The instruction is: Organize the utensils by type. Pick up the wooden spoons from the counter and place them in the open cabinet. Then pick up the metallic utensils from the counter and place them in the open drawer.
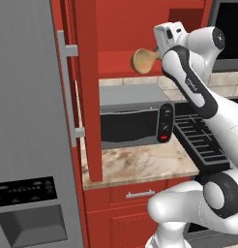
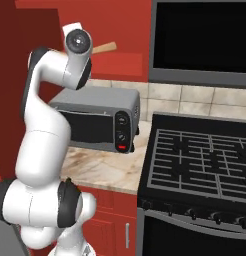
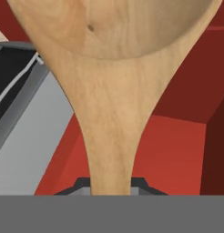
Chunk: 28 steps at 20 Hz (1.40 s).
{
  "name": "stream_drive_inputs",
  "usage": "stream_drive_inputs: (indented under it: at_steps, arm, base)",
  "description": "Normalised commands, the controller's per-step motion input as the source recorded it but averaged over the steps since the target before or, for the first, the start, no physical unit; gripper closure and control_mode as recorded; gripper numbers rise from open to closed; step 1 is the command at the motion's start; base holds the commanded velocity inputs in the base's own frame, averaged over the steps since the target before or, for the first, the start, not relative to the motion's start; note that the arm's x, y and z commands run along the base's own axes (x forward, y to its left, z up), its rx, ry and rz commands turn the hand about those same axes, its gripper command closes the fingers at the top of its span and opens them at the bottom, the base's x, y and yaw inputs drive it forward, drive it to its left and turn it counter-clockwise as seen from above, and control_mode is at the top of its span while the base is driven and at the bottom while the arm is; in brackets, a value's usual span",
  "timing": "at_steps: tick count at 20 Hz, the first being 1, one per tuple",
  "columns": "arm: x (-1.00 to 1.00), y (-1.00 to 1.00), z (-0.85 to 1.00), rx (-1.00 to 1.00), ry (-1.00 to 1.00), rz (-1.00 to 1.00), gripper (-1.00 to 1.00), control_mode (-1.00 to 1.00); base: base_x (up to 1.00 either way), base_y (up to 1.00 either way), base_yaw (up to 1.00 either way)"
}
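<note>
My gripper (image 1: 160,52) is shut on the tan wooden spoon (image 1: 144,60) and holds it high in front of the open cabinet (image 1: 126,29), whose tall red door (image 1: 87,72) stands swung out to the left. The spoon's oval bowl points left, toward the open door. In the hand view the spoon (image 3: 114,91) rises from between my gripper's (image 3: 113,187) dark fingertips (image 3: 79,184), with the red cabinet floor (image 3: 177,154) beyond it. From the right base view the handle end (image 2: 105,48) sticks out past my wrist. The counter (image 1: 140,164) lies well below.
A grey toaster oven (image 1: 135,121) sits on the counter under the cabinet. A black stove (image 2: 195,160) is to the right, with a dark microwave (image 2: 200,40) above it. A grey fridge (image 1: 29,121) fills the left. The door's silver bar handle (image 1: 67,87) juts out.
</note>
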Motion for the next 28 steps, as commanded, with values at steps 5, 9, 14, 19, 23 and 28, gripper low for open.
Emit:
stream_drive_inputs:
  at_steps: [5, 9, 14, 19, 23, 28]
  arm:
    - [0.49, 0.17, -0.02, -0.06, 0.08, 0.00, 1.00, -1.00]
    - [0.39, 0.18, -0.16, -0.04, 0.12, -0.02, 1.00, -1.00]
    - [0.25, 0.12, -0.21, 0.00, 0.03, -0.10, 1.00, -1.00]
    - [0.40, 0.06, -0.08, 0.00, 0.00, -0.13, 1.00, -1.00]
    - [0.44, 0.06, -0.09, 0.00, 0.00, -0.12, 1.00, -1.00]
    - [0.48, 0.07, -0.10, 0.00, 0.00, -0.08, 1.00, -1.00]
  base:
    - [0.00, 0.00, 0.00]
    - [0.00, 0.00, 0.00]
    - [0.00, 0.00, 0.00]
    - [0.00, 0.00, 0.00]
    - [0.00, 0.00, 0.00]
    - [0.00, 0.00, 0.00]
